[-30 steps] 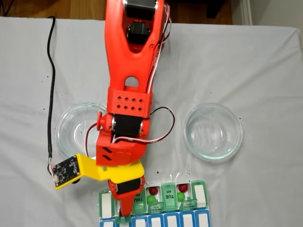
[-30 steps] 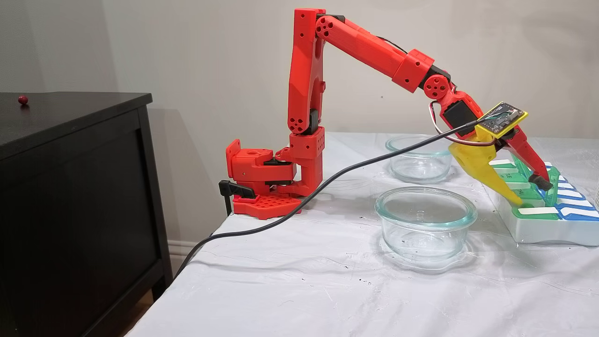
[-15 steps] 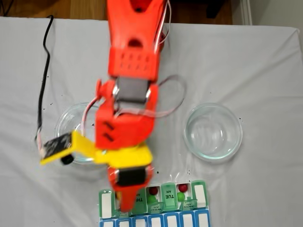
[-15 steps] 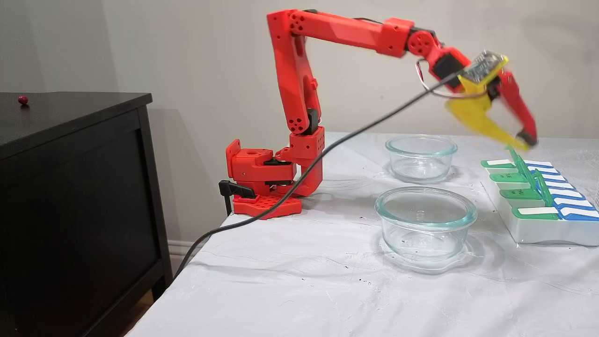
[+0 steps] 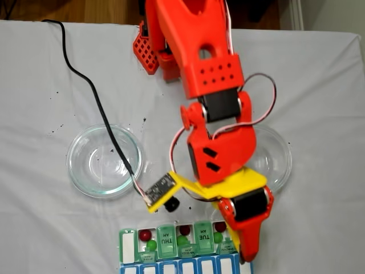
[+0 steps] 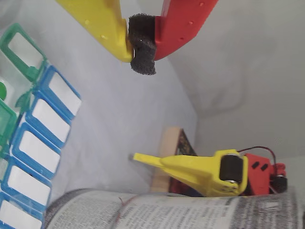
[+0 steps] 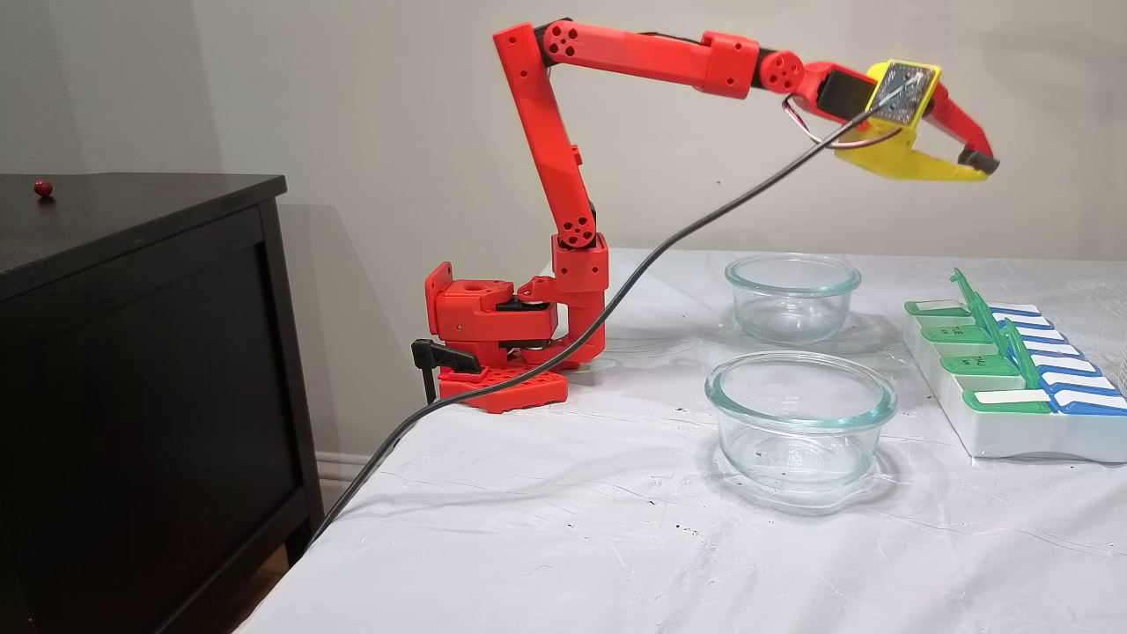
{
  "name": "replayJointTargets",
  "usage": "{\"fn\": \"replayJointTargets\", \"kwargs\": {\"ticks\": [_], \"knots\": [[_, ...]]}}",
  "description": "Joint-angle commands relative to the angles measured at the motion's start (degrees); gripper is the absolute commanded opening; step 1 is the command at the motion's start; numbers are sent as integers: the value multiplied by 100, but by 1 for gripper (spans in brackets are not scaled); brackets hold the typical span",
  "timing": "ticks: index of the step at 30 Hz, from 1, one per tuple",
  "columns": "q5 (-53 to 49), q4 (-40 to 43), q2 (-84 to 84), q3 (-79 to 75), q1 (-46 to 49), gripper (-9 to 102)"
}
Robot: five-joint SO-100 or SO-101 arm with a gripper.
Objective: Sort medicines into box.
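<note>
The box (image 5: pixel 166 244) lies at the table's near edge in a fixed view, with green lids flipped up. Three of its open compartments each hold a dark red medicine (image 5: pixel 146 234) and a green medicine (image 5: pixel 151 245); the other pairs sit at red (image 5: pixel 184 230) with green (image 5: pixel 182 240) and red (image 5: pixel 220 226) with green (image 5: pixel 218 237). My gripper (image 5: pixel 246 257) hangs over the box's right end. From the side, the gripper (image 7: pixel 979 167) is high above the box (image 7: pixel 1012 431). In the wrist view the gripper (image 6: pixel 141 45) is shut, foam pads pressed together, holding nothing.
Two clear glass dishes stand behind the box, one on the left (image 5: pixel 104 161) and one on the right (image 5: pixel 280 157) partly under the arm. A black cable (image 5: pixel 97 97) trails across the cloth. A small dark red ball (image 7: pixel 42 187) rests on the black cabinet. Another yellow-and-red gripper (image 6: pixel 200 171) shows beyond the table.
The gripper rose from the box's left open compartment and swung to the box's right end, high above the table. That compartment now shows a red and a green ball.
</note>
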Motion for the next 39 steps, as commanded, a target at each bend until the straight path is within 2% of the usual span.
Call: {"fn": "replayJointTargets", "kwargs": {"ticks": [1,7,13,25,32,35,39], "knots": [[123,-149,-158,-220,-35,0],[334,-158,-475,-343,62,0],[404,308,-598,-439,-9,0],[527,167,-782,-510,114,0],[809,809,-1055,-835,272,0],[932,1336,-1292,-1195,343,0],[738,1863,-1529,-1257,185,0]]}}
